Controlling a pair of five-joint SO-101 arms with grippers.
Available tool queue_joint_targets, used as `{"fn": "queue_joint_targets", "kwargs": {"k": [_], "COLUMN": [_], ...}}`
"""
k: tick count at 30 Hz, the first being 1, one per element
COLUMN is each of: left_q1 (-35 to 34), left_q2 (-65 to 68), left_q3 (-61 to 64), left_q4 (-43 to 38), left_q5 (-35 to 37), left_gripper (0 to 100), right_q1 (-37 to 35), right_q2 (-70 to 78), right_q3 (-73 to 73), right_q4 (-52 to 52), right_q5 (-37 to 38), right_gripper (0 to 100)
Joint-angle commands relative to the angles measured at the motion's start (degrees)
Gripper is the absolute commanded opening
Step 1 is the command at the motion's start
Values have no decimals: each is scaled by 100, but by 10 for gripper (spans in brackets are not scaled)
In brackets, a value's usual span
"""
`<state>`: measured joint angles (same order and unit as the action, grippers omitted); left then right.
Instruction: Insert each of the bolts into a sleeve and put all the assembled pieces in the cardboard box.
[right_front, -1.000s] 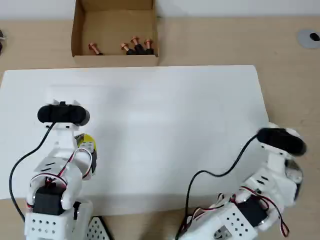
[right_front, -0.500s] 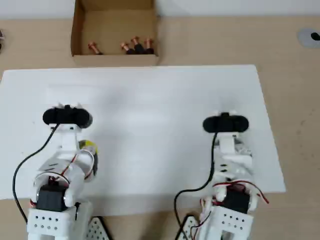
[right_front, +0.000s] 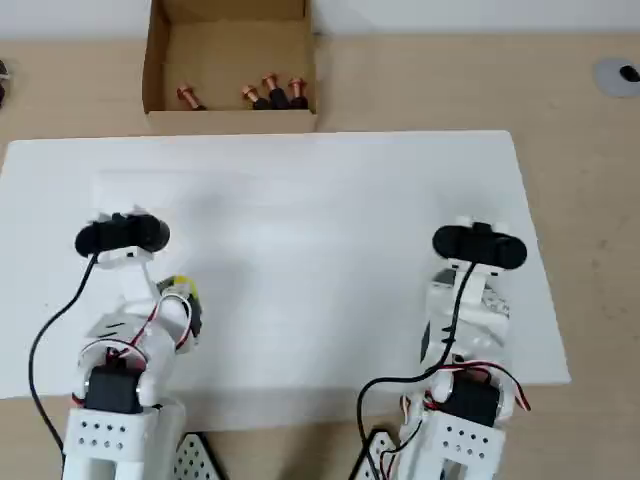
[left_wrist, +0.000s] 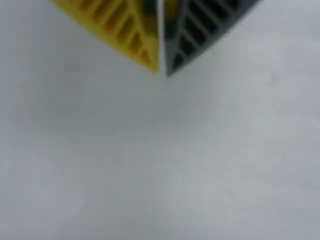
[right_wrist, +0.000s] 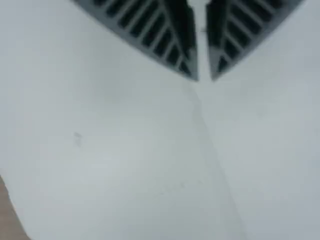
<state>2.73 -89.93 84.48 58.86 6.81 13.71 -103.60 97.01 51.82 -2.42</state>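
Bolts (right_front: 270, 93) lie in the cardboard box (right_front: 155, 70) at the bench's far edge; left gripper (left_wrist: 161, 70) and right gripper (right_wrist: 202, 76) closed, empty.

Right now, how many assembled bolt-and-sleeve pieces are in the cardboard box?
4. All lie along the cardboard box's near wall: one assembled piece alone at the left, a second, third and fourth clustered right of centre. The wall could hide more.

Four copper-headed assembled pieces (right_front: 270, 92), inside cardboard box (right_front: 155, 70)
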Motion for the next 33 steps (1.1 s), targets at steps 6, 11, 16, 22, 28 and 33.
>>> {"fn": "queue_joint_targets", "kwargs": {"k": [6, 11, 16, 22, 28, 33], "left_q1": [-255, -220, -220, -237, -229, -229], "left_q2": [-48, -48, -48, -48, -48, -48], "left_q3": [589, 624, 624, 624, 624, 624], "left_q4": [-396, -360, -360, -369, -369, -369], "left_q5": [264, 281, 281, 281, 281, 281], "left_gripper": [10, 10, 10, 10, 10, 10], "right_q1": [-558, -725, -716, -716, -716, -716], "right_q2": [-154, -163, -163, -163, -163, -163], "right_q3": [4, -4, -4, -4, -4, -4], "right_q4": [308, 378, 378, 378, 378, 378], "right_q5": [-185, -202, -255, -519, -519, -519], "right_gripper": [77, 77, 76, 29, 24, 24]}}
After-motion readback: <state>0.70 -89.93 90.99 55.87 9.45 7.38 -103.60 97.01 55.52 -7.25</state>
